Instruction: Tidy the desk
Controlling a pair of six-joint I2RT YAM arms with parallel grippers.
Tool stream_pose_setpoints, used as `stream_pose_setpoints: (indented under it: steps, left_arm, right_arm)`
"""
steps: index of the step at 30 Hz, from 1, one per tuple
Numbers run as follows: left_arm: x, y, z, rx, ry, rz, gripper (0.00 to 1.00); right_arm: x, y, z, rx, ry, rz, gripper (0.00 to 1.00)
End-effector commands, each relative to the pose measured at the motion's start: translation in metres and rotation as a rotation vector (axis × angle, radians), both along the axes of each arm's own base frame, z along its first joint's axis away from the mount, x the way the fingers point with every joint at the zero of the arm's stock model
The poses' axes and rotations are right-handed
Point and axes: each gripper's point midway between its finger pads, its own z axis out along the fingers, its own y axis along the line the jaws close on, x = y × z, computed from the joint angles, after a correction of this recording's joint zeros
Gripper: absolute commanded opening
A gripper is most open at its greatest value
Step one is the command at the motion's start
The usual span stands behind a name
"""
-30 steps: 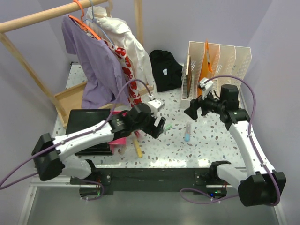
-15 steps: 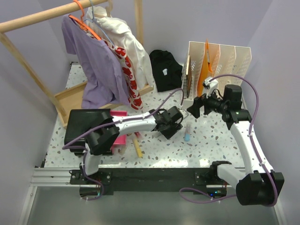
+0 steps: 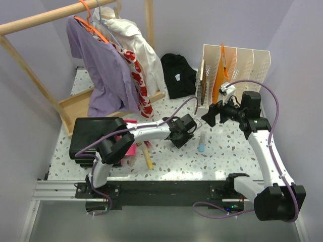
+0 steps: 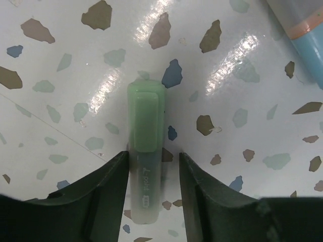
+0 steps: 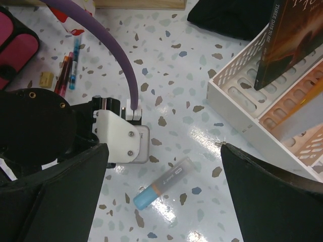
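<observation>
The desk [image 3: 227, 151] is white terrazzo with dark specks. A green highlighter [image 4: 145, 151] lies flat on it. My left gripper [image 3: 181, 135] is down at the desk and open. Its jaws straddle the highlighter in the left wrist view [image 4: 153, 157]: the left finger is against the barrel and the right stands slightly apart. In the top view the gripper hides the highlighter. A blue-capped highlighter [image 3: 202, 142] lies just right of it, also in the right wrist view [image 5: 164, 183]. My right gripper [image 3: 212, 115] hovers above it, wide open and empty [image 5: 164, 151].
A white file organizer [image 3: 237, 65] with books and an orange folder stands at the back right, a black cloth [image 3: 179, 75] beside it. Clothes hang on a wooden rack [image 3: 103, 65] over a wooden tray [image 3: 75, 108]. A black notebook [image 3: 93, 132], pink case [image 3: 128, 147] and yellow pen [image 3: 148, 159] lie left.
My left arm has reached right and come down over the green highlighter, which now sits between its jaws. My right gripper has shifted slightly right and back.
</observation>
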Motion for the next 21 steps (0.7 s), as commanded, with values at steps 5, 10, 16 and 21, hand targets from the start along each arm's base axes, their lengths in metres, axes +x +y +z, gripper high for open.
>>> stream_pose_setpoints:
  steps: [5, 10, 16, 21]
  left_arm:
    - [-0.006, 0.014, 0.004, -0.027, -0.006, -0.007, 0.25]
    - [-0.008, 0.026, 0.043, -0.114, -0.088, 0.021, 0.12]
    - [-0.026, 0.04, 0.128, -0.365, -0.177, 0.045, 0.02]
    - [-0.039, 0.075, 0.202, -0.564, -0.289, 0.127, 0.0]
  right_arm:
    - [0.003, 0.001, 0.0, 0.017, -0.016, 0.006, 0.98]
    - [0.004, 0.001, -0.003, 0.017, -0.008, 0.013, 0.98]
    - [0.005, 0.0, -0.008, 0.014, 0.006, 0.012, 0.98]
    - [0.005, 0.001, -0.011, 0.014, 0.014, 0.017, 0.98]
